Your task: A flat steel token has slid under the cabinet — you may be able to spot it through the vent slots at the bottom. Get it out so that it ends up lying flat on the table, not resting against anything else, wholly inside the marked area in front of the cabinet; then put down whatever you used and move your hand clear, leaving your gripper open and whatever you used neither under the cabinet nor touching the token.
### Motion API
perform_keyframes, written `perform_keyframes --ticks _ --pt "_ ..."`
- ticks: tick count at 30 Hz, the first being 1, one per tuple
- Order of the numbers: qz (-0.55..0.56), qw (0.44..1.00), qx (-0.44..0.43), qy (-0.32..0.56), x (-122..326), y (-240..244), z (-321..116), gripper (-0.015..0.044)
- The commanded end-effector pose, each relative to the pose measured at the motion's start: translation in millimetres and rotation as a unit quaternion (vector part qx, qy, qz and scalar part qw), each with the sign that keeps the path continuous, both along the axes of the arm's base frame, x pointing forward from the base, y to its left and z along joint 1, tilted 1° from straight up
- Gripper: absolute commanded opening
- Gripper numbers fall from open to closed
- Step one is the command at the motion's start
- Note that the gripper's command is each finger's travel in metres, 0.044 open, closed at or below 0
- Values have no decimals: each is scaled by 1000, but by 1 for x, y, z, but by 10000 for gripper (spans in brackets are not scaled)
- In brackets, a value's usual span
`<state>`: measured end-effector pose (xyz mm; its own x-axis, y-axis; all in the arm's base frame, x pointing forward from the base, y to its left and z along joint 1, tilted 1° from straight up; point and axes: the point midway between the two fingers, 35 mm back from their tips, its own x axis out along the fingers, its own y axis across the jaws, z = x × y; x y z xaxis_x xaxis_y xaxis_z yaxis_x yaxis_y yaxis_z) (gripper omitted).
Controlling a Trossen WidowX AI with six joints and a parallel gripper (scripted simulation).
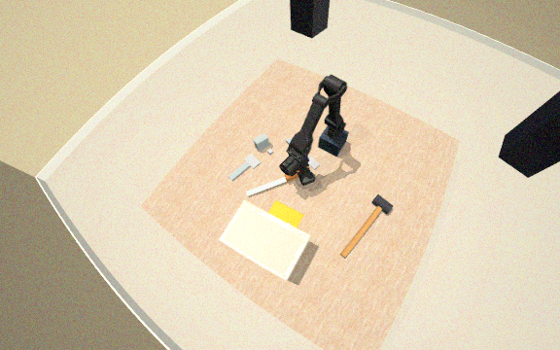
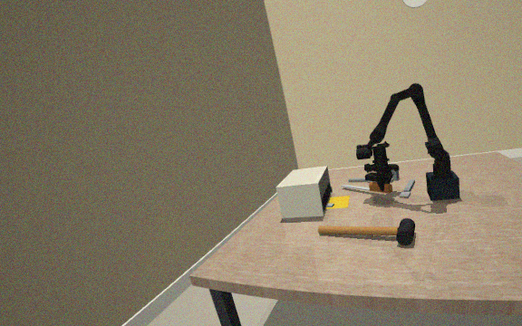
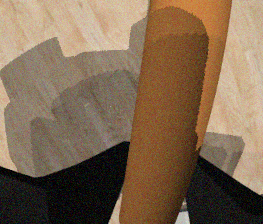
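The white cabinet (image 1: 265, 238) (image 2: 301, 199) stands with its dark open front toward the yellow marked area (image 1: 286, 213) (image 2: 342, 202). A small flat grey piece (image 2: 330, 206), which looks like the token, shows at the cabinet's front edge on the yellow; the top view does not show it. My gripper (image 1: 297, 178) (image 2: 381, 187) (image 3: 158, 153) is shut on the orange handle of a long tool. The tool's pale flat blade (image 1: 265, 187) (image 2: 354, 186) points away from the arm's base, on the arm's side of the marked area. The tool appears slightly above the table.
A hammer (image 1: 362, 232) (image 2: 358, 231) lies to one side of the cabinet. A grey block (image 1: 262, 142), a small pale piece (image 1: 270, 152) and a grey wide-headed tool (image 1: 239, 171) lie on the other side of the arm. Another grey piece (image 1: 313, 162) (image 2: 409, 187) lies between gripper and base.
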<state>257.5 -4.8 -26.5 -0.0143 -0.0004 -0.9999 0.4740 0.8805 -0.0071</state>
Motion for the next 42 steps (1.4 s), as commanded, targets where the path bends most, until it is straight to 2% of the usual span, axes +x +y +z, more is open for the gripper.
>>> perform_keyframes --ticks 1,42 --pt "-1 1000 -1 -7 2 4 2 0" --pt "-1 1000 1 -7 -3 45 2 0"
